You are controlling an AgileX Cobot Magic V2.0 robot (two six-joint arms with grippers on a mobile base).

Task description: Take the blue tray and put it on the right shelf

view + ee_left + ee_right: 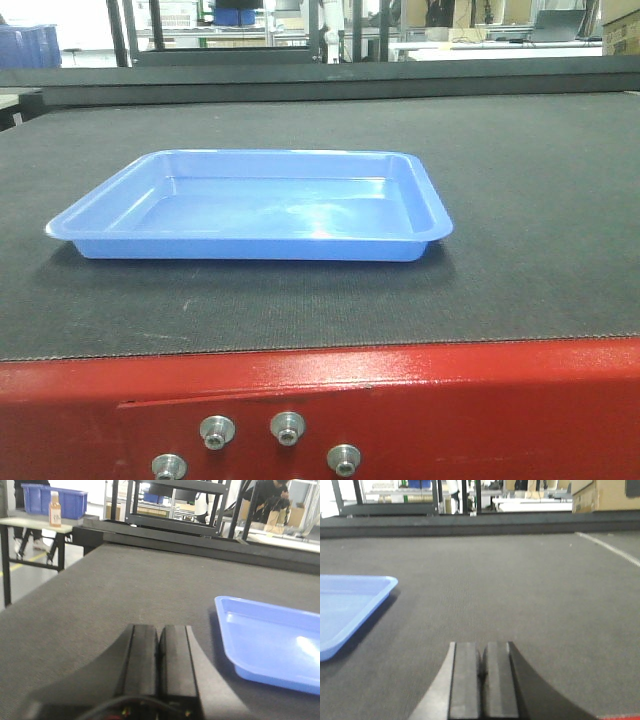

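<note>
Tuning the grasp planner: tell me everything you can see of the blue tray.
The blue tray is a shallow, light-blue rectangle of glossy plastic by its look, with rounded corners and a flared rim. It is empty and lies flat, right way up, on the dark mat behind the red table edge. Only the mat touches it: the left gripper and the right gripper, both shut, sit to either side, clear of it.

The blue tray (250, 245) is smooth, glossy plastic on a matt, rough-woven dark mat (520, 170), whose red painted metal edge (480, 400) at six o'clock carries shiny steel bolts (288, 427).
</note>
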